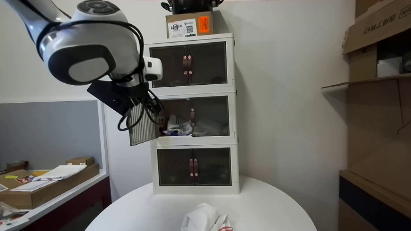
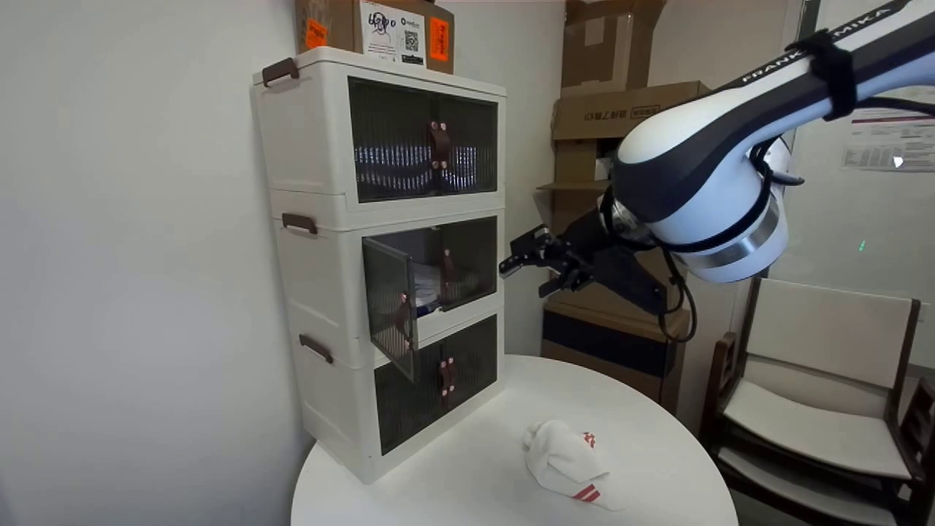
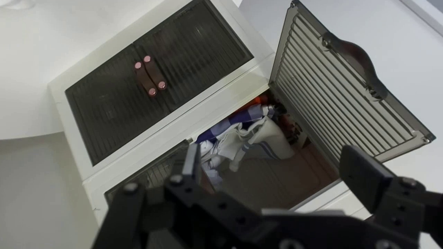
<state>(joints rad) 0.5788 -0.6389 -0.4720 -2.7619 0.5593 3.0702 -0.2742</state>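
Observation:
My gripper is open and empty in the wrist view. It also shows in an exterior view, apart from the cabinet and in front of its middle level. The white stacked cabinet has dark ribbed doors. The middle level's one door stands swung open, and it also shows in an exterior view. Its partner door is shut. Inside the open compartment lie a white cloth with blue-grey stripes and a purple checked cloth. A crumpled white cloth with red marks lies on the table.
The round white table bears the cabinet. A cardboard box with a black pot stands on top of it. Large cardboard boxes stand at one side. Chairs stand beyond the table. Cables hang round the wrist.

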